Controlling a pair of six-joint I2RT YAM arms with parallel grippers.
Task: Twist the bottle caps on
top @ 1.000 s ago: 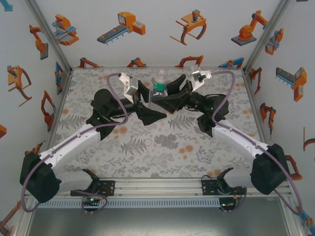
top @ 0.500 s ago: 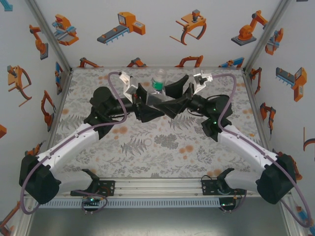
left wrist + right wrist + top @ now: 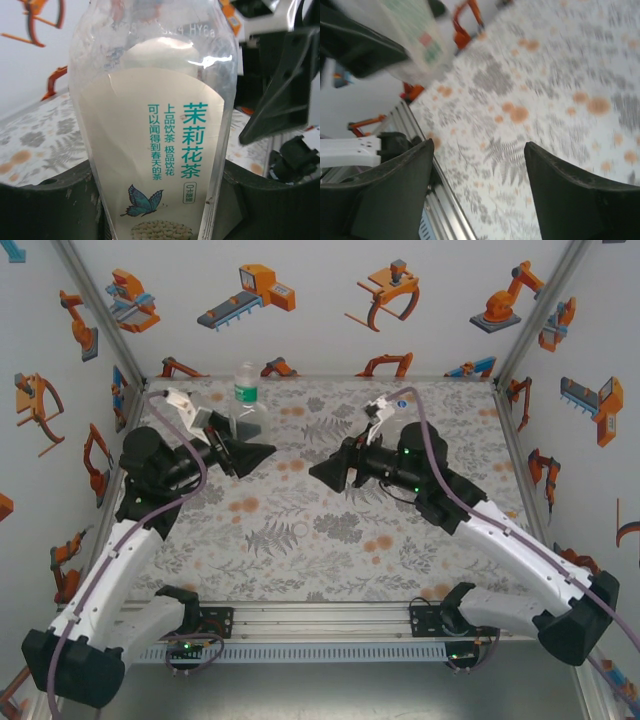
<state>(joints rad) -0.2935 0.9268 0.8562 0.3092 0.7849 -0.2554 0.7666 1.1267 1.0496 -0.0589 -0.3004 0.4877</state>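
A clear bottle [image 3: 244, 406] with a white-and-green label is held upright in the air over the back left of the table, a white cap [image 3: 245, 368] on its neck. My left gripper [image 3: 250, 452] is shut on its lower body. In the left wrist view the labelled bottle [image 3: 155, 150] sits between the two dark fingers [image 3: 45, 205] of the left gripper [image 3: 157, 202]. My right gripper [image 3: 318, 472] hangs open over the middle of the table, apart from the bottle and holding nothing. In the right wrist view the right gripper [image 3: 479, 145] has floral table between its jaws and the blurred bottle [image 3: 415, 45] at the upper left.
The floral table [image 3: 320, 530] is walled in by white panels with orange robot pictures. An aluminium rail [image 3: 320, 618] carries the arm bases along the near edge. A finger of the right gripper [image 3: 282, 85] shows at the right of the left wrist view.
The two arms have drawn apart. The left gripper closed on the bottle and carried it from the back middle to the back left. The right gripper came off it and pulled back.
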